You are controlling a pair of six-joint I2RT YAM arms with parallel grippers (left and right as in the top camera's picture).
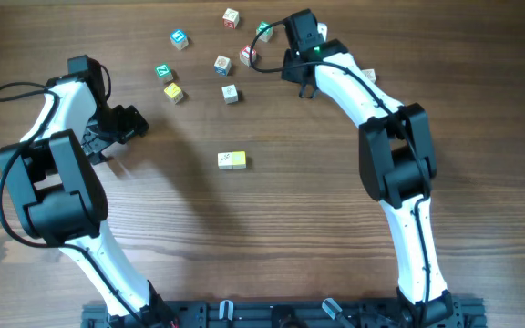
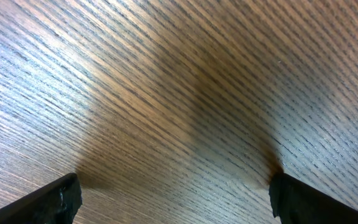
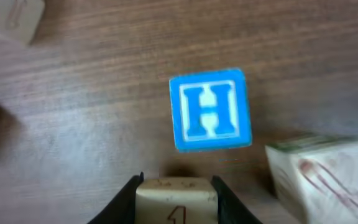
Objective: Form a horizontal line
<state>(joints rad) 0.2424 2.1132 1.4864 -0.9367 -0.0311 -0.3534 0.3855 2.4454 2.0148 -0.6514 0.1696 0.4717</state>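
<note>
Now we have the right gripper [image 3: 176, 182] clamped on a small pale wooden cube with a brown mark on top [image 3: 176, 202]. In the right wrist view both black fingers sit flat against its opposite sides, so we judge it gripped rather than merely bracketed. Taking it by two parallel faces should keep it square when it is set down.

Just ahead of it lies a blue-faced wooden cube lettered H [image 3: 210, 111], apart from the held one, and to the right is a white wooden cube with red marks [image 3: 328, 177]. Both are close enough that we would lift straight up to avoid nudging them.

From overhead, the horizontal line [image 1: 231, 160] is only a beginning: a pale yellow cube and a white cube side by side and touching, near the middle of the brown wood-grain table [image 1: 335, 228]. It is well apart from the scatter of loose wooden cubes [image 1: 230, 92] at the far side, where the right arm is reaching. We judge the task less than half done.

The left gripper [image 2: 176, 199] hangs with its fingers spread wide over bare wood, holding nothing and well clear of the row, presumably to leave the path free.
</note>
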